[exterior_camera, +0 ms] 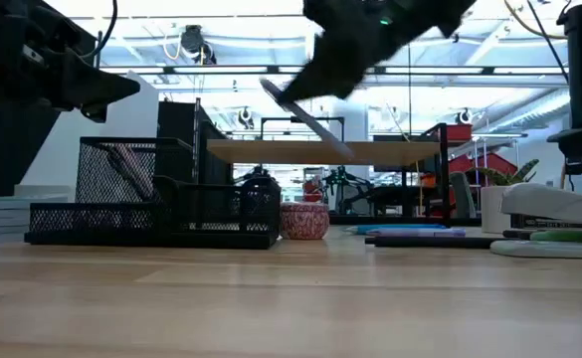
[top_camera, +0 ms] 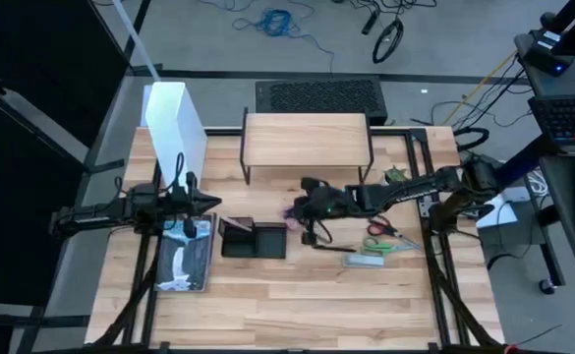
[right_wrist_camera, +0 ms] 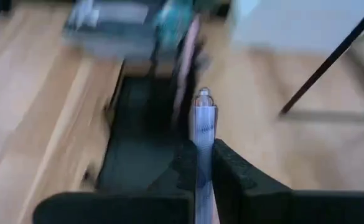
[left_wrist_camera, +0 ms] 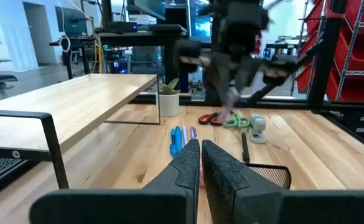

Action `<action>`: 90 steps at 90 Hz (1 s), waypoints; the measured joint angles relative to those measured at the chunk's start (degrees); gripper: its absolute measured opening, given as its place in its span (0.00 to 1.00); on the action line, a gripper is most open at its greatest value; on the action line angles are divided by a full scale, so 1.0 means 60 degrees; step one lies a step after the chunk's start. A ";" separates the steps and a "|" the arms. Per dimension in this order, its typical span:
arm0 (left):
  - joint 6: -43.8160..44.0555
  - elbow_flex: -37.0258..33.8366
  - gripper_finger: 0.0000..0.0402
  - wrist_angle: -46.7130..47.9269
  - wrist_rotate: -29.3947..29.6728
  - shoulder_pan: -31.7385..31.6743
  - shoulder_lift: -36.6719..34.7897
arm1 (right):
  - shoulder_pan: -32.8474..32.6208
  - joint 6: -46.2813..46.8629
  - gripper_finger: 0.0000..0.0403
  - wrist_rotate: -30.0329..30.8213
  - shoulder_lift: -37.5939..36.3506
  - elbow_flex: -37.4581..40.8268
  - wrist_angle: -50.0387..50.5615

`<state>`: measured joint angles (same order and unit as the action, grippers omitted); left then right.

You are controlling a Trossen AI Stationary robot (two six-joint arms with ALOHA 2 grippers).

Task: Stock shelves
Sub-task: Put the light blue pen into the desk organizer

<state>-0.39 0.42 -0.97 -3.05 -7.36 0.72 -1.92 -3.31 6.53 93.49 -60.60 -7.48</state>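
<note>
Right gripper (right_wrist_camera: 201,163) is up above the bench (top_camera: 297,305), just right of the black tray (top_camera: 255,239), fingers pinched tight on a pen (right_wrist_camera: 202,127). Left gripper (left_wrist_camera: 200,163) hangs over the book (top_camera: 185,258), fingers closed on nothing. The shelves (top_camera: 307,138) stand at the back edge, beside the white box (top_camera: 176,123).

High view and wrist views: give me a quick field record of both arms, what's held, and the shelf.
right gripper: above the table centre, in front of the riser, beside the black organizer tray
right jaws: shut on a pen, a thin silvery barrel
left gripper: waiting at the table's left, over the stack of books, jaws shut, nothing held
shelves: light-wood top bare
unstocked items: scissors, stapler
</note>
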 joint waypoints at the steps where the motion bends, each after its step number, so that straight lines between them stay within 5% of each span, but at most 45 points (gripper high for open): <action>1: -0.0001 0.0001 0.01 0.0000 0.0000 -0.0002 -0.0001 | 0.0048 -0.0037 0.01 -0.0063 0.0007 0.0000 -0.0190; 31: 0.0000 -0.0002 0.01 -0.0006 0.0001 -0.0001 -0.0002 | 0.0709 0.0154 0.01 -0.1141 0.1827 -0.0511 -0.6019; 63: 0.0000 -0.0002 0.01 -0.0002 0.0004 -0.0001 0.0002 | 0.0417 0.1375 0.01 -0.1156 0.4583 -0.3289 -0.6200; 90: -0.0002 -0.0001 0.01 0.0000 0.0004 0.0000 0.0002 | 0.0336 0.2475 0.01 -0.1153 0.5555 -0.3585 -0.6124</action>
<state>-0.40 0.41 -0.97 -3.03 -7.35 0.73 0.09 11.54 -0.38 126.82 -82.11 -44.23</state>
